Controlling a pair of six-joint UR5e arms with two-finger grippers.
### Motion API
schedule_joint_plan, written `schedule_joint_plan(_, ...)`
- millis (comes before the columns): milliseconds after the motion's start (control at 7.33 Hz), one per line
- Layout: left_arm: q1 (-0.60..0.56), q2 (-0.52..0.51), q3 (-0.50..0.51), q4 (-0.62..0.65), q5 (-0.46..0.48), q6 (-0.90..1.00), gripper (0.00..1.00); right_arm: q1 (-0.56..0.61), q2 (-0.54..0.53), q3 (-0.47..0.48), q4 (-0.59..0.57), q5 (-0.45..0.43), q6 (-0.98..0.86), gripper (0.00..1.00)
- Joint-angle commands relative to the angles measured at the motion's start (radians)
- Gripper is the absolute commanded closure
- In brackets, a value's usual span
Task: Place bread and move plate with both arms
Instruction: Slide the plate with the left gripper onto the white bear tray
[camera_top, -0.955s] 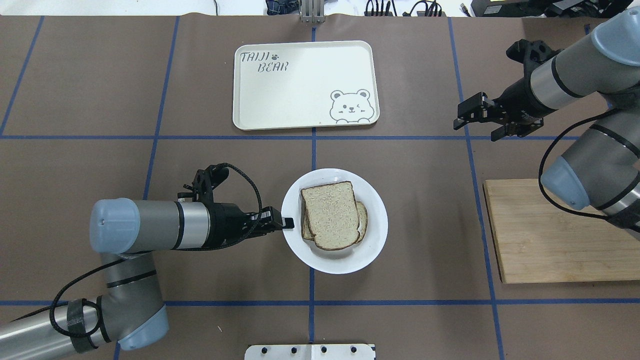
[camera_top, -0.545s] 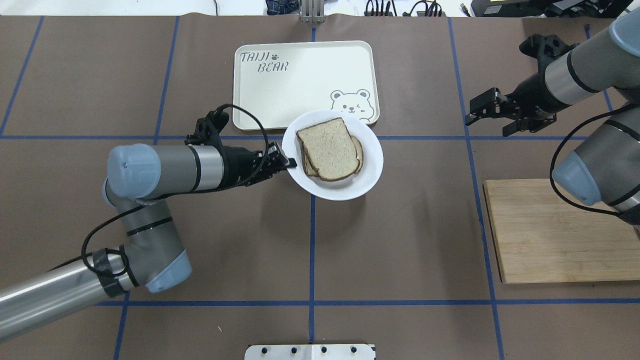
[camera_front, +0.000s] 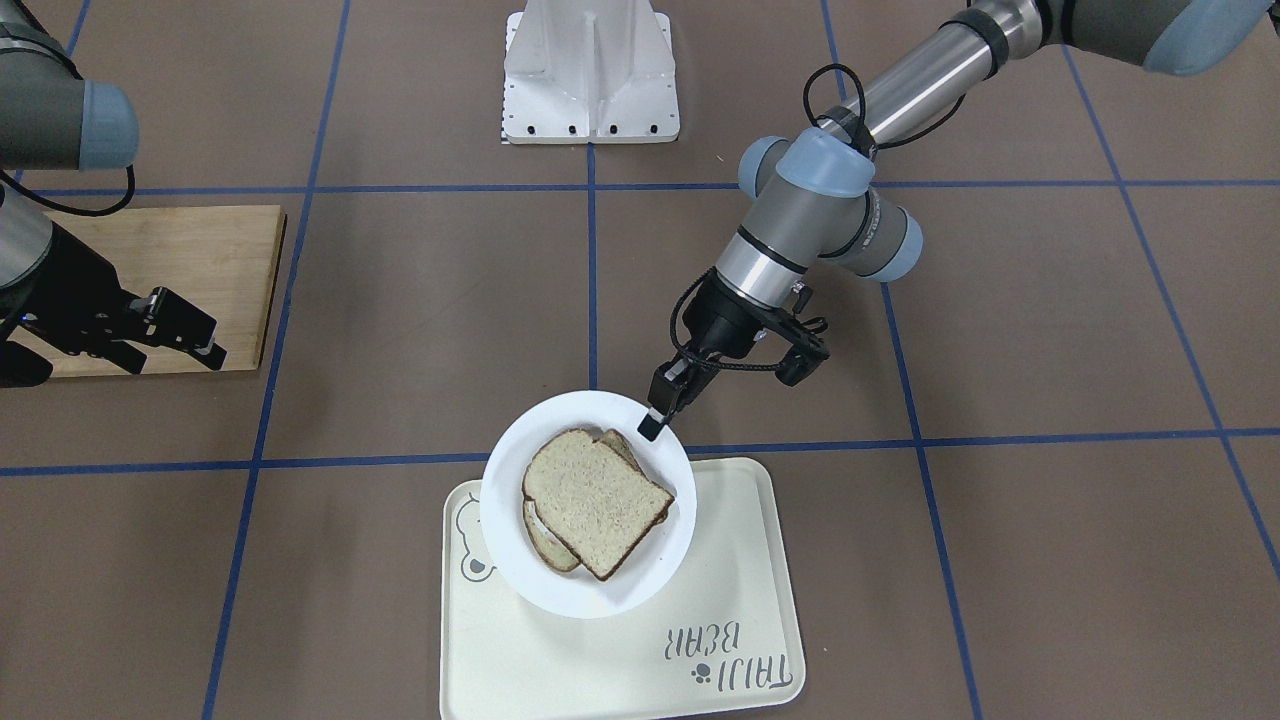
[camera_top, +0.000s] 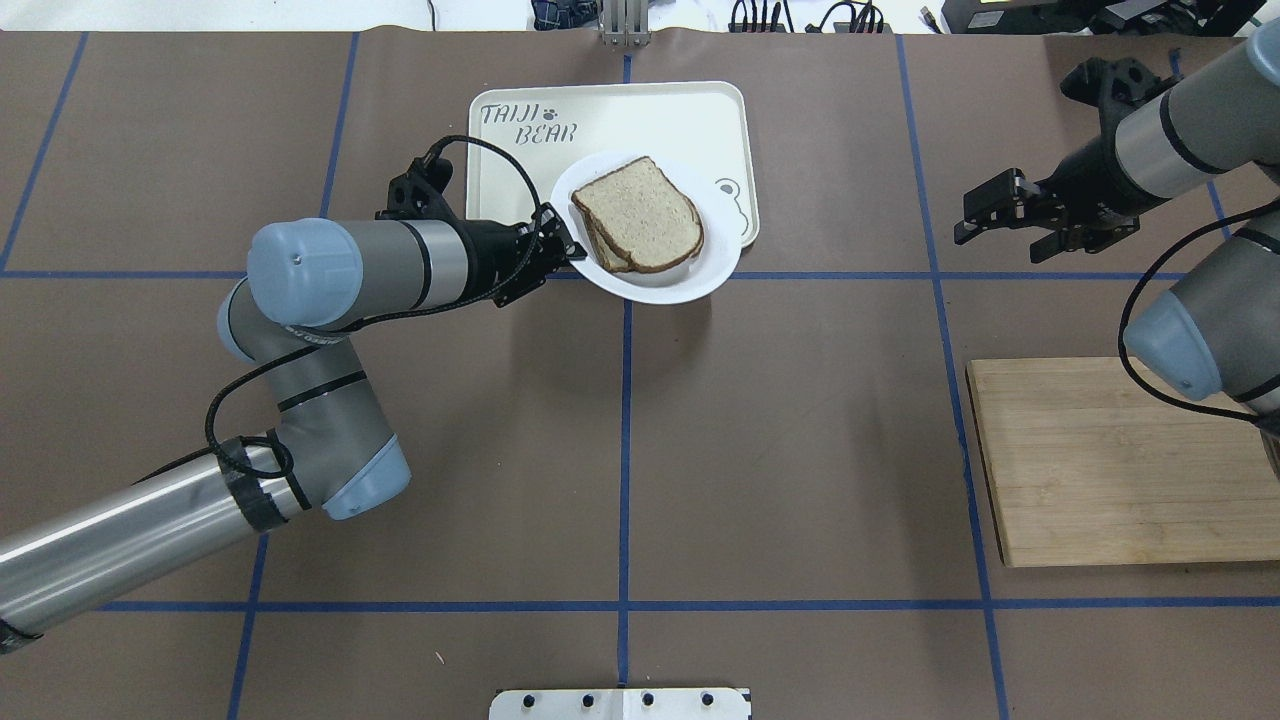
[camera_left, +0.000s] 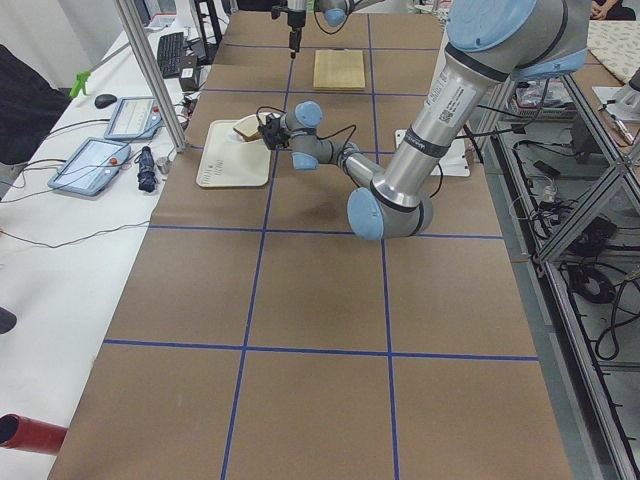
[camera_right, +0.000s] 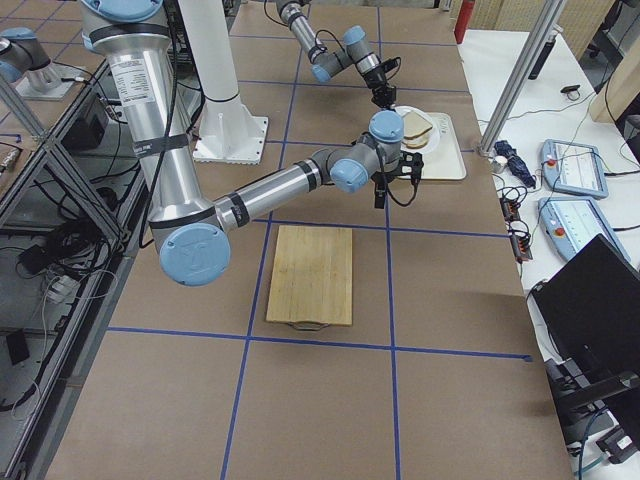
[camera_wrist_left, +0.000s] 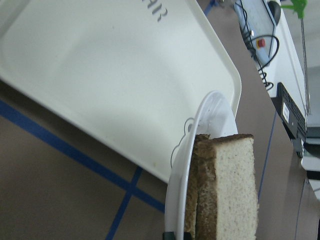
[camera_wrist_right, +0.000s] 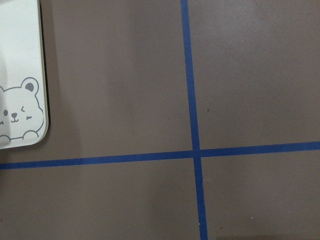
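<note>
White plate (camera_top: 660, 288), with the bread (camera_top: 640, 210) on it, hangs partly over the tray (camera_top: 620, 110). The left gripper (camera_top: 568, 250) pinches its rim (the right gripper (camera_top: 1000, 238) is spread, empty). It should be lowered level and slowly, so no slice slides.

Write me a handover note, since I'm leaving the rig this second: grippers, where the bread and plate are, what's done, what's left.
Left gripper: shut on the rim of the plate, on the side nearest its arm.
Right gripper: open and empty, over bare table to the right of the tray.
Bread: on the plate, stacked on a second slice.
Plate: held over the tray's bear-print corner, partly overhanging the table; apparently not set down.
Done: plate of bread carried over to the tray.
Left: lower the plate fully onto the tray and release.
</note>
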Motion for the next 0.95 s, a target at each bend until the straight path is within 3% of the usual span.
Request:
schedule_joint_plan(0, 0.003, -0.099, 0.169, 0.004, 0.122, -0.141, 1.00, 0.010, 0.002, -0.001, -0.004, 0.010, -0.006, 0.00)
schedule_joint_plan(409, 0.018, -0.122, 0.239, 0.004, 0.146, -0.144, 1.00, 0.010, 0.002, -0.001, -0.004, 0.010, -0.006, 0.00)
schedule_joint_plan(545, 0.020, -0.118, 0.239, 0.005, 0.148, -0.139, 0.42, 0.008, 0.002, -0.001, -0.004, 0.010, -0.006, 0.00)
schedule_joint_plan(682, 0.020, -0.112, 0.208, 0.057, 0.139, -0.114, 0.02, 0.010, 0.002, -0.003, -0.006, 0.010, -0.007, 0.00)
schedule_joint_plan(818, 0.015, -0.066, 0.091, 0.180, 0.070, 0.017, 0.01, 0.008, 0.000, -0.004, -0.014, 0.008, -0.013, 0.00)
